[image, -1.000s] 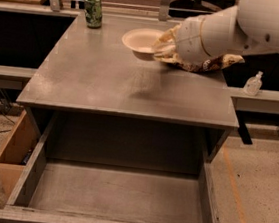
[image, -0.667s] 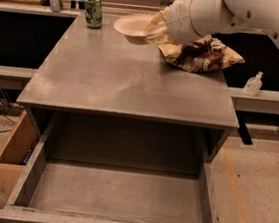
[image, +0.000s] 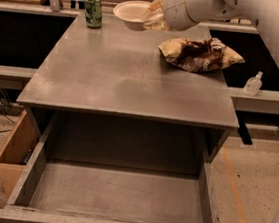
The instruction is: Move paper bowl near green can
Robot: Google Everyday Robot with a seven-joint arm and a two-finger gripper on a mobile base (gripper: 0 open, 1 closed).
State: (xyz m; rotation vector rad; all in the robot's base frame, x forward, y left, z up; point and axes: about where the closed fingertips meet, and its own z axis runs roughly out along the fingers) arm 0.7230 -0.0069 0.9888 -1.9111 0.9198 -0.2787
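The cream-white paper bowl (image: 131, 13) is held well above the grey table (image: 127, 82), a little to the right of the green can (image: 93, 10). The can stands upright at the table's far left corner. My gripper (image: 153, 15) is at the bowl's right rim, shut on it, with the white arm reaching in from the upper right. The bowl and the can stand apart by about a can's width.
A yellow-and-brown snack bag (image: 200, 53) lies on the table's right side. A small clear plastic bottle (image: 253, 84) stands on a ledge to the right. An open drawer (image: 120, 192) juts out below the table's front edge.
My gripper has carried the paper bowl left and toward the far edge, from over the snack bag to near the green can. The snack bag now lies uncovered.
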